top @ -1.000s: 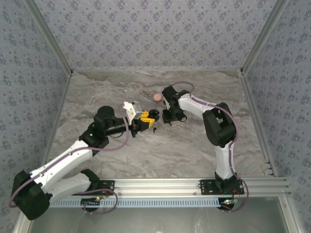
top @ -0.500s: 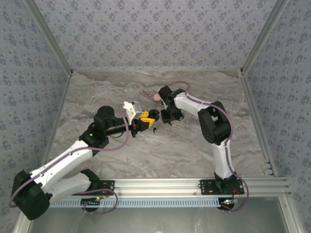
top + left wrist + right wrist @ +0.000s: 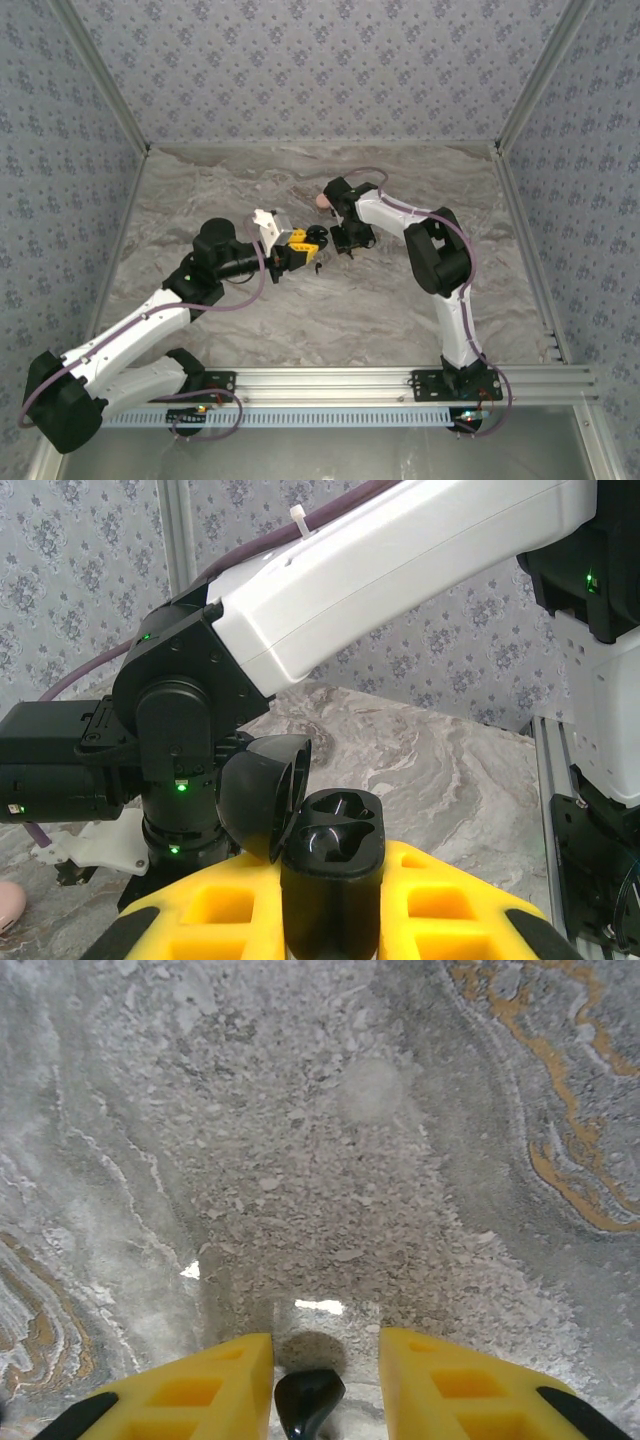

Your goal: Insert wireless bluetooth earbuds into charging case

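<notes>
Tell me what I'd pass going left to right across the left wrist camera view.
From the left: pink object at the bottom edge, right arm's black wrist, open lid, charging case, metal rail.

We overlook the whole table [image 3: 330, 300] from above and behind. Our left wrist closely faces the right arm [image 3: 400, 570]; our right wrist stares straight down.
</notes>
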